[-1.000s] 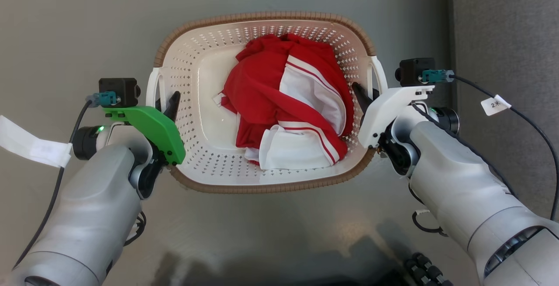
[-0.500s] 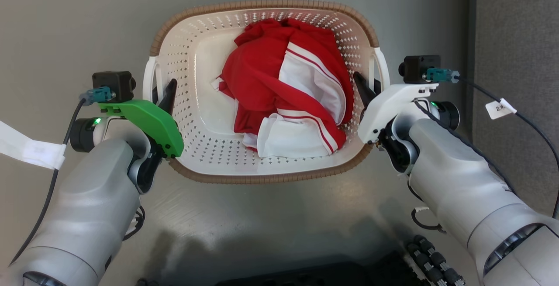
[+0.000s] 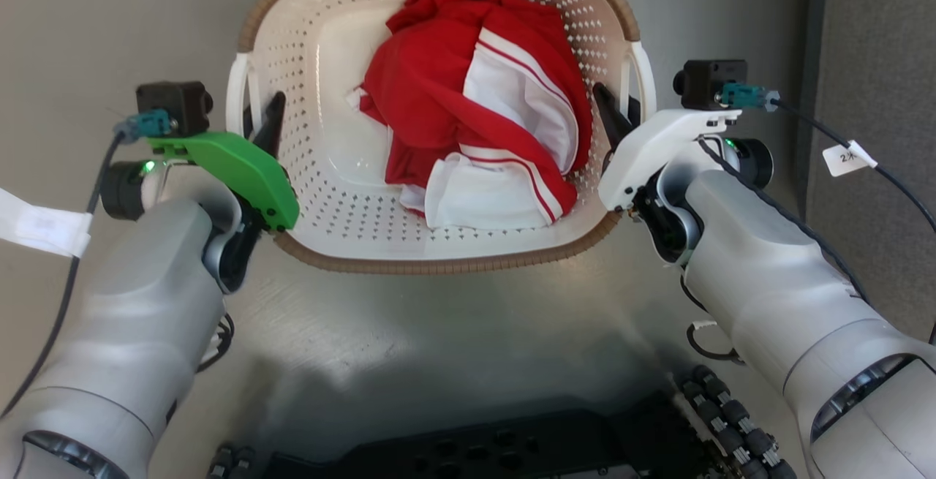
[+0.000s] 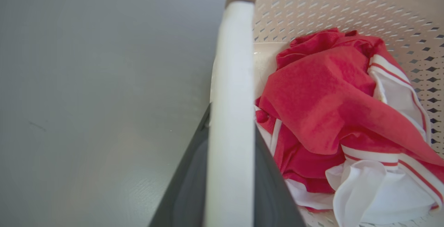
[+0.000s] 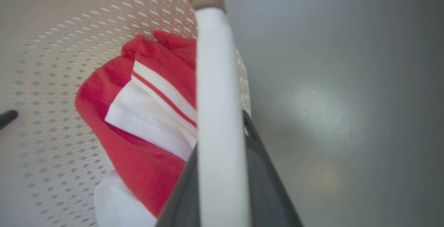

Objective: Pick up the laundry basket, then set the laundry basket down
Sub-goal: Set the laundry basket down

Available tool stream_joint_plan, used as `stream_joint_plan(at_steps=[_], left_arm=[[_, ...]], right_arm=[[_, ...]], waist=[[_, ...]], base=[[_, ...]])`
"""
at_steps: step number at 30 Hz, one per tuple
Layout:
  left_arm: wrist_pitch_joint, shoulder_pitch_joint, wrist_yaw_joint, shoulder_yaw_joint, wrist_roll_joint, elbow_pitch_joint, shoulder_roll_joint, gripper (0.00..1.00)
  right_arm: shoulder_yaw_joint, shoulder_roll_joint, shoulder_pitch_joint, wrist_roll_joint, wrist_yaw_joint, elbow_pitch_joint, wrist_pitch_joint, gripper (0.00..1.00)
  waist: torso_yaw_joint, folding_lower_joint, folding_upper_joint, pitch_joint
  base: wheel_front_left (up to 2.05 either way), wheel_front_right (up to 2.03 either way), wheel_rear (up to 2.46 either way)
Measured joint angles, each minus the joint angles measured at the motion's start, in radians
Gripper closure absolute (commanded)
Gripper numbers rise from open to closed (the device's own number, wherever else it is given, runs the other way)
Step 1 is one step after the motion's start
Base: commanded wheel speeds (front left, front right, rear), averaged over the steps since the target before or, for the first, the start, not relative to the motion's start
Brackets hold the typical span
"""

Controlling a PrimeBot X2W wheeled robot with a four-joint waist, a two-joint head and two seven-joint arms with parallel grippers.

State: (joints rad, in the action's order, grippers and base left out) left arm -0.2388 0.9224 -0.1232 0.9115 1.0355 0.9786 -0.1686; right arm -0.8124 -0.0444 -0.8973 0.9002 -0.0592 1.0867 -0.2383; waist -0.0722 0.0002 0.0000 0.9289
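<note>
Head view shows you the cream-white perforated plastic laundry basket [image 3: 439, 267], brown-rimmed, straight ahead over smooth grey floor [image 3: 439, 340]. Your left gripper [image 3: 261, 115] and right gripper [image 3: 620, 107] each pinch a white side handle [image 4: 229, 116]. Grasp made, basket lowered; letting go remains.

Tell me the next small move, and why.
Probably open both claws together and let go of the handles. The left claw is shut on the left handle of the laundry basket, the right claw on the right handle, and both have just come down with the basket and the loose red-and-white clothes inside.
</note>
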Motion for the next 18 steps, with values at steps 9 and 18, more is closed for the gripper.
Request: stream_joint_plan(at_steps=[9,18], left_arm=[[-0.009,0.017,0.000,0.012,0.000,0.007,-0.005,1.00],[-0.013,0.021,-0.002,0.027,0.002,0.016,-0.006,0.00]], right_arm=[[0.000,0.001,-0.014,0.010,0.008,-0.005,-0.003,1.00],[0.000,0.000,-0.016,0.016,0.017,0.008,-0.009,0.00]], waist=[[-0.008,-0.0001,0.0000,0.047],[-0.009,-0.0001,0.0000,0.055]], base=[[0.00,0.00,0.00],[0.00,0.00,0.00]])
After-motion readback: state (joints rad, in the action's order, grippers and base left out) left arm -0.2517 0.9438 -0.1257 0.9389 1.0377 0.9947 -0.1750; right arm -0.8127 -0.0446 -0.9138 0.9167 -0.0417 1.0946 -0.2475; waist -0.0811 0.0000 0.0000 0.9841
